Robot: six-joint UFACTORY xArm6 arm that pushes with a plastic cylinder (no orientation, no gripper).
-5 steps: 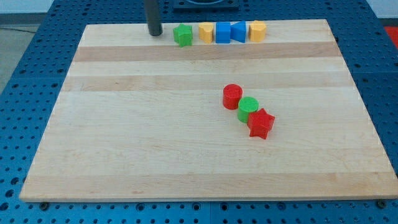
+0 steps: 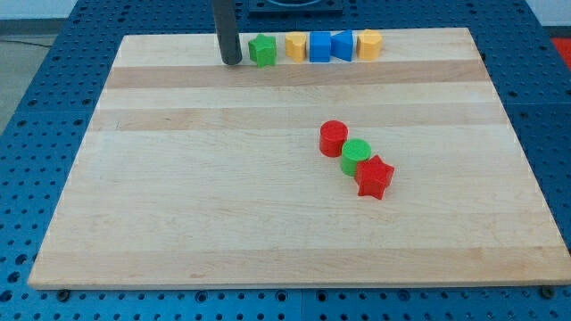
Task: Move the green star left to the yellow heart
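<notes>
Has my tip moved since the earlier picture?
Yes. My tip has moved toward the view's right and bottom, closer to the green star, which stayed in the top row.

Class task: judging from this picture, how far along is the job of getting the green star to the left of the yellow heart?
Done: the green star already sits left of the yellow heart, nearly touching. In hand: my tip stands just left of the star. Left: little, perhaps backing away.

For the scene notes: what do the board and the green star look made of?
Board: pale wood, apparently glued strips, going by the lengthwise grain bands; smooth, low-sheen finish. Green star: probably moulded plastic, given its uniform saturated colour and faint sheen; my tip stands beside it, on the view's left.
</notes>
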